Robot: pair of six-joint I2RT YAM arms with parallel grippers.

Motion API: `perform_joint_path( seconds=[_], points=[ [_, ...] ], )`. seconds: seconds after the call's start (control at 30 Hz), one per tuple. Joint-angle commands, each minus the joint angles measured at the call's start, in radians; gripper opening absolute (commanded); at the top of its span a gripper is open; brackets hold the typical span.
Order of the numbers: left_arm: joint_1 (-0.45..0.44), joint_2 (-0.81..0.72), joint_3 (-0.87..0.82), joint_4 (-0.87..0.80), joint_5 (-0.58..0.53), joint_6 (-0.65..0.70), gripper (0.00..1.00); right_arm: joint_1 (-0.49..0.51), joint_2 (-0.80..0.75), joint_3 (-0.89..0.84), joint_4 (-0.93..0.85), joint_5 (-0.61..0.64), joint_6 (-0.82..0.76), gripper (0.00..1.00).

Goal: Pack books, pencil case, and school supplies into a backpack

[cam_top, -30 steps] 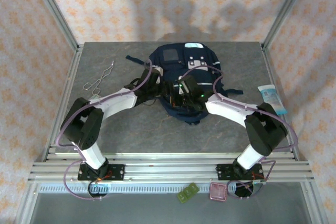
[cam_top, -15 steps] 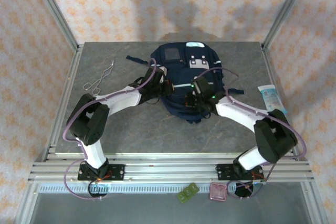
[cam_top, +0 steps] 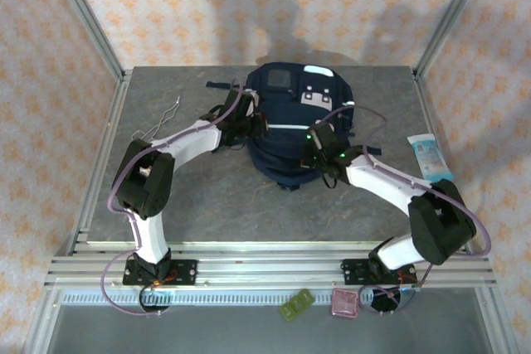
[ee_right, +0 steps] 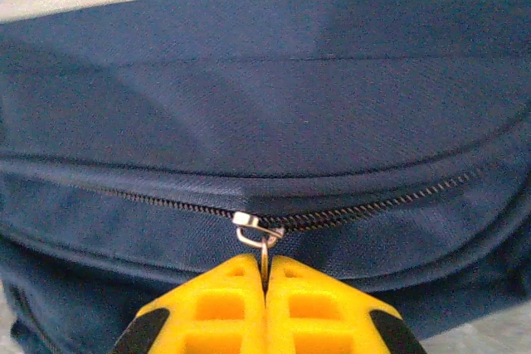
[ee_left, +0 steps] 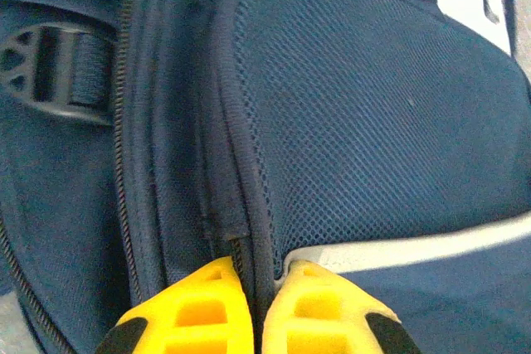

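Right wrist view: right gripper (ee_right: pixel 265 269) is shut, yellow ribbed fingertips pressed together on the thin metal pull ring (ee_right: pixel 264 246) of the zipper slider (ee_right: pixel 249 222). The slider is seated just above the fingertips. The zipper track (ee_right: pixel 390 199) is laid crosswise to the fingers, long axis left to right, bowing upward toward the right end. The coming move is judged to be a drag along that track, so travel has to be sideways to the fingers, following the curve. Teeth look meshed left of the slider but parted just right of it; rightward looks to be the direction that closes it.

Left wrist view: left gripper (ee_left: pixel 264 278) is clamped on a corded seam (ee_left: pixel 249 163) of the backpack (ee_left: pixel 66 221), beside a mesh panel (ee_left: pixel 365 113). It is probably used as an anchor so the soft fabric is kept taut against the pull. A black plastic buckle (ee_left: pixel 51 68) on webbing is seen at left, and a pale stripe (ee_left: pixel 398 246) just right of the fingers.

Top view: the backpack is laid flat at the far middle of the grey table (cam_top: pixel 191 196), between the arms. The slider is reached by the right arm; the left flank is held by the left arm. The cloth is navy, woven and slack, so bunching ahead of the slider is to be expected. A pale packet (cam_top: pixel 430 157) and a bent wire (cam_top: pixel 158 126) are left well apart from it.
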Motion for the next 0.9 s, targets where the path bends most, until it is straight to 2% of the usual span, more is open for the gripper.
perform_joint_path(
  seconds=[0.0,0.03,0.07,0.13,0.17,0.2,0.3,0.47,0.6,0.77,0.83,0.87],
  points=[
    [0.061,0.023,0.108,0.045,-0.111,0.037,0.0,0.072,0.064,0.063,0.018,-0.091,0.044,0.0],
    [0.07,0.051,0.119,0.038,-0.121,0.029,0.03,0.082,0.085,0.079,0.049,-0.122,0.052,0.0],
    [0.078,0.051,0.12,0.034,-0.12,0.015,0.17,0.09,0.109,0.095,0.078,-0.148,0.06,0.0],
    [0.085,0.036,0.088,0.049,-0.103,-0.014,0.35,0.095,0.148,0.126,0.116,-0.186,0.071,0.0],
    [0.083,-0.01,0.055,0.065,-0.092,-0.028,0.42,0.095,0.167,0.14,0.126,-0.195,0.075,0.0],
    [0.083,-0.034,0.024,0.075,-0.079,-0.044,0.44,0.095,0.181,0.151,0.13,-0.196,0.077,0.0],
    [0.07,-0.128,-0.109,0.115,-0.059,-0.108,0.47,0.095,0.202,0.161,0.157,-0.206,0.077,0.0],
    [-0.011,-0.236,-0.339,0.282,-0.017,-0.27,0.52,0.096,0.228,0.155,0.182,-0.206,0.071,0.0],
    [-0.066,-0.211,-0.34,0.313,-0.054,-0.301,0.54,0.096,0.235,0.154,0.189,-0.22,0.071,0.0],
    [-0.087,-0.112,-0.275,0.321,-0.073,-0.309,0.54,0.097,0.222,0.145,0.195,-0.216,0.068,0.0],
    [-0.089,-0.075,-0.242,0.311,-0.082,-0.298,0.51,0.096,0.218,0.139,0.197,-0.214,0.072,0.0],
    [-0.089,-0.056,-0.225,0.296,-0.093,-0.288,0.45,0.096,0.217,0.138,0.194,-0.213,0.072,0.0]
  ],
)
